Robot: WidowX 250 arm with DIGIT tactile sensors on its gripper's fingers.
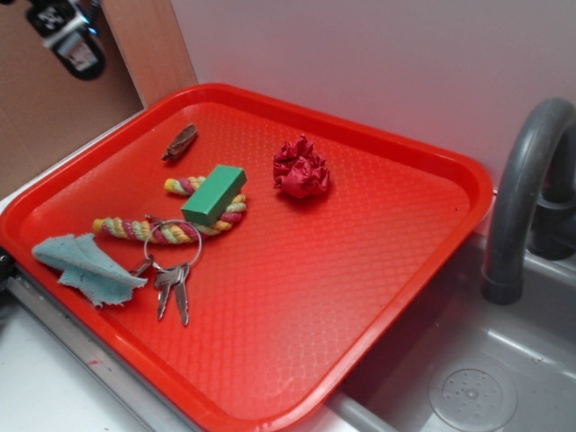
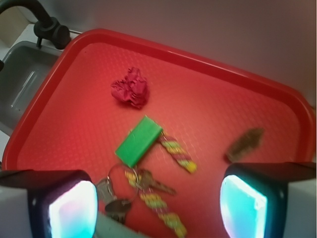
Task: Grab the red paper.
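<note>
A red plastic tray [image 1: 423, 270] with a textured floor holds everything loose here. The red paper [image 1: 301, 168], a crumpled crimson ball, lies on the tray floor toward the back rim, alone and touching nothing. Taking that ball as the mark: the green block [image 1: 214, 194] lies near it, toward the tray's middle, resting on a striped rope [image 1: 171, 232] that curls under it. Past the block, farther from the ball, are a ring of keys [image 1: 173, 281] and a pale blue cloth [image 1: 85, 266] at the tray's front edge. A small brown piece [image 1: 180, 142] lies near the back rim, well apart from the ball.

Beside the tray, a grey sink [image 1: 486, 378] with a dark faucet [image 1: 522, 189].

No writing can be read anywhere.

The tool [image 2: 158, 203] is spread wide, its two fingers [image 2: 74, 208] apart and holding nothing, above the tray's key end, well apart from the ball.
</note>
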